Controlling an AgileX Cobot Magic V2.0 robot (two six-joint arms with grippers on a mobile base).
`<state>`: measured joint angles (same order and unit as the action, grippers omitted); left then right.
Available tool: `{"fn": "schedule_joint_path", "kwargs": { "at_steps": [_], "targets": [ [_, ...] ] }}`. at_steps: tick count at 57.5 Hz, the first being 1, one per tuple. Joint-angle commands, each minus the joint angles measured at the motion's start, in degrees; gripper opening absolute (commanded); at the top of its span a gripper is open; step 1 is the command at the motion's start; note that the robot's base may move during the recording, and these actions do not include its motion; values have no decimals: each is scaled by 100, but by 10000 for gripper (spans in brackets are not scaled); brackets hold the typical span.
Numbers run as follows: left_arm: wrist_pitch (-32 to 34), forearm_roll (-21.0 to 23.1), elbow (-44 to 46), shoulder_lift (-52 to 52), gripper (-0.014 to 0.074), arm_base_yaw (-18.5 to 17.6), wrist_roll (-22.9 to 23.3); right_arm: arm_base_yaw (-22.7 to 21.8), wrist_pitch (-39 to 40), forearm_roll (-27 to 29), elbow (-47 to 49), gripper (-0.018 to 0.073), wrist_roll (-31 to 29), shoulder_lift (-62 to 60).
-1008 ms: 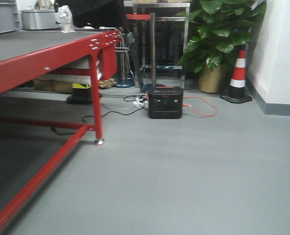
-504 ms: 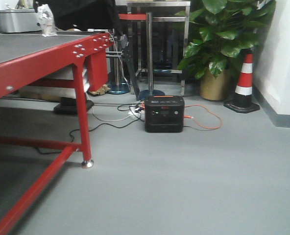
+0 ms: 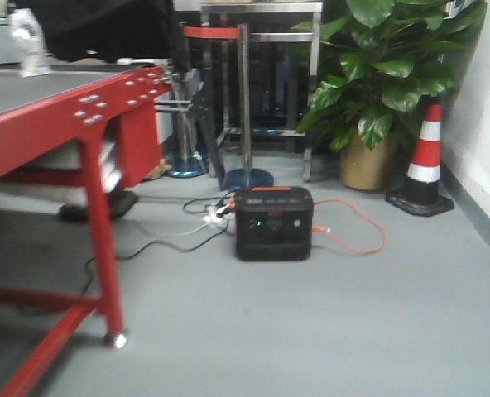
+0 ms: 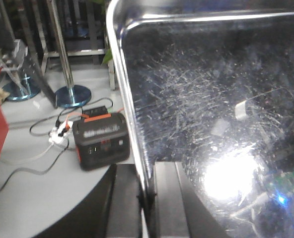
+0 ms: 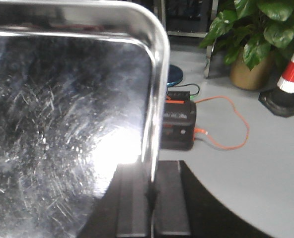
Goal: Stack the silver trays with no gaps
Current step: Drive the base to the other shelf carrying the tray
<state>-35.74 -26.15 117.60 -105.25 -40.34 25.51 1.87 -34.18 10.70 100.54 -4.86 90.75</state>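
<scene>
Grey floor (image 3: 377,331) fills the front view; the black box-shaped power station (image 3: 273,223) now looms nearer and the red steel table (image 3: 30,139) has slid left of it, so the base is rolling: carrying, I judge, not yet stacking. Above that station hangs the scratched silver steel tray (image 4: 211,99), its side rims clamped between the dark fingers (image 4: 123,203) of the left gripper (image 4: 146,198) and the right gripper (image 5: 151,198).

Scratched glossy steel silver tray (image 4: 211,99)
</scene>
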Motion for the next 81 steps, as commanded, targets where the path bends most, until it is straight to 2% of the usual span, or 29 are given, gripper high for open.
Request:
{"fn": "schedule_joint_path", "kwargs": {
  "at_steps": [1,81],
  "targets": [
    [219,8,56,83,-18,-40,-93,11,329,48,87,-87,-64,-64],
    [219,-13,56,83,-18,-40,-93,11,340,51,87,-87,-64,-64]
  ]
}}
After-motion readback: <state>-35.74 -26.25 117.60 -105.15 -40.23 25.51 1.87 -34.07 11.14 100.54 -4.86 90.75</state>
